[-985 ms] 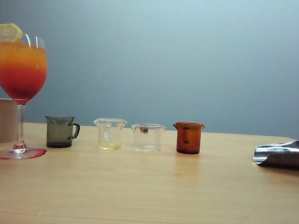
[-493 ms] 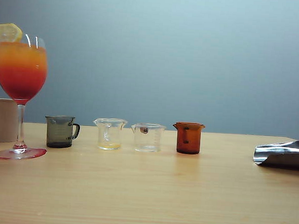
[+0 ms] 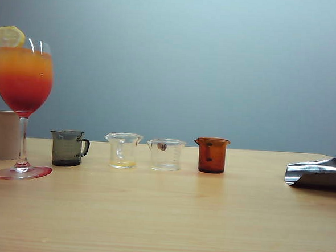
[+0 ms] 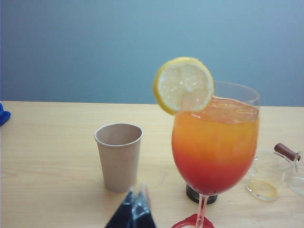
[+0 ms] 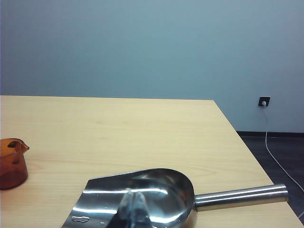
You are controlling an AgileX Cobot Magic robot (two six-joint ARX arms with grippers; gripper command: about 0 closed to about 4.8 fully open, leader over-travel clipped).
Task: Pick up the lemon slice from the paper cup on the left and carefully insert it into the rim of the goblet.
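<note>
The lemon slice (image 3: 7,37) (image 4: 183,85) sits upright on the rim of the goblet (image 3: 23,80) (image 4: 216,142), which holds an orange-to-red drink. The paper cup (image 3: 2,134) (image 4: 118,156) stands just behind and beside the goblet at the far left; nothing shows at its mouth. My left gripper (image 4: 137,188) is shut and empty, well above the table, short of the cup and goblet. My right gripper (image 5: 133,191) is shut with nothing held, hovering above the steel scoop. Neither gripper appears in the exterior view.
A smoky grey handled cup (image 3: 68,148), two clear beakers (image 3: 123,150) (image 3: 166,154) and an amber beaker (image 3: 212,155) (image 5: 10,163) stand in a row. A steel scoop (image 3: 318,173) (image 5: 142,194) lies at the right, near the table's edge (image 5: 247,147).
</note>
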